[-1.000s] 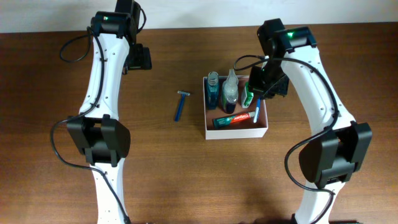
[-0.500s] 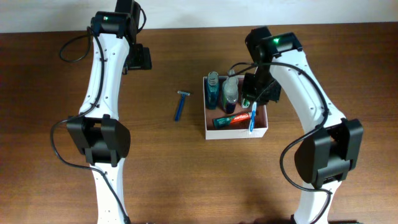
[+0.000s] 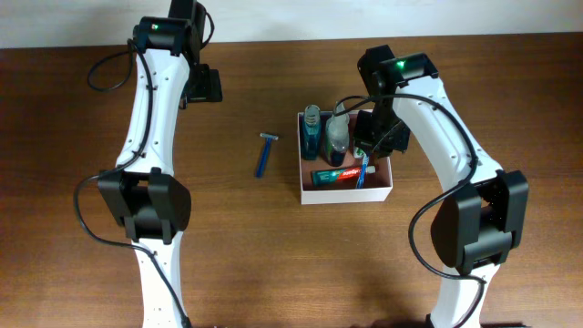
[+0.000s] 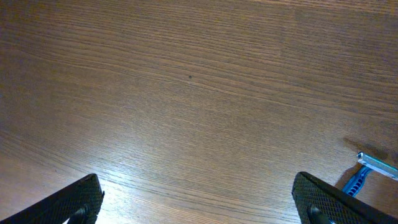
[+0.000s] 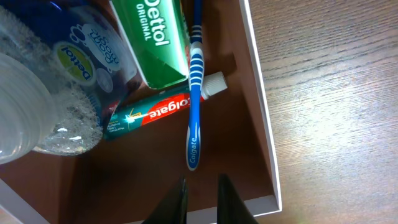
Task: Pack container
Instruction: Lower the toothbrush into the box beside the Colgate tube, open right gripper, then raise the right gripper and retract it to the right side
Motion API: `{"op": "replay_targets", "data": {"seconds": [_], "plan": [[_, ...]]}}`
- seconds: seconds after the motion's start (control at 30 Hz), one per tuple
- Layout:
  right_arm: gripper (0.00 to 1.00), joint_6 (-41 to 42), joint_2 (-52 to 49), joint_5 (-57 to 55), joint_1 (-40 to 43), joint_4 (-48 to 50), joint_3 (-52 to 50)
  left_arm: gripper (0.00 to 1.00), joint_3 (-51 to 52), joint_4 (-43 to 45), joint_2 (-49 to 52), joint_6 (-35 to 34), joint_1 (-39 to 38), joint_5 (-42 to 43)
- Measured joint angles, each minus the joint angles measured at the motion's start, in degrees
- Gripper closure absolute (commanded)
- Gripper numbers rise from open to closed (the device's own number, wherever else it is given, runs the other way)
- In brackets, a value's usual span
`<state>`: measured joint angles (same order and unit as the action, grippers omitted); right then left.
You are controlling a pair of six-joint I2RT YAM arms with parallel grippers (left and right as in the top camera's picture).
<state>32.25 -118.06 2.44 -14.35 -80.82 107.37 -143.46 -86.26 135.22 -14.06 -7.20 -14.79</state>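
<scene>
Swung inward since a second ago, the right arm (image 3: 437,100) hangs over the square white cardboard container (image 3: 346,194), centre-right. The right tool (image 5: 203,199) is narrowly parted and empty; the left tool (image 4: 199,202), upper left, is spread wide. The blue-and-white plastic toothbrush (image 5: 194,106) now lies inside. Only the blue plastic razor (image 3: 264,155) waits on the tabletop (image 3: 273,255).

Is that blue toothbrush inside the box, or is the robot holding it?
Inside: the toothbrush lies across the toothpaste in the container, right gripper clear of it.
</scene>
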Motion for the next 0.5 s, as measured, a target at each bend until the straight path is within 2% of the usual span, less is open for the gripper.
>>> {"op": "replay_targets", "data": {"seconds": [0.07,0.17,0.27,0.37,0.5], "plan": [[0.8,0.57,0.0,0.04,0.0,0.76,0.02,0.01,0.0,0.0,0.0,0.0,0.0,0.0],[0.57,0.87,-0.02,0.28,0.02,2.16,0.09,0.01,0.0,0.0,0.0,0.0,0.0,0.0],[0.39,0.79,-0.39,0.46,0.55,1.38,1.99,0.01,0.0,0.0,0.0,0.0,0.0,0.0],[0.17,-0.68,-1.09,0.66,2.27,-0.7,8.11,0.01,0.0,0.0,0.0,0.0,0.0,-0.02],[0.01,-2.54,-1.22,0.63,7.13,-4.76,19.19,0.01,0.0,0.02,0.0,0.0,0.0,0.0]]}}
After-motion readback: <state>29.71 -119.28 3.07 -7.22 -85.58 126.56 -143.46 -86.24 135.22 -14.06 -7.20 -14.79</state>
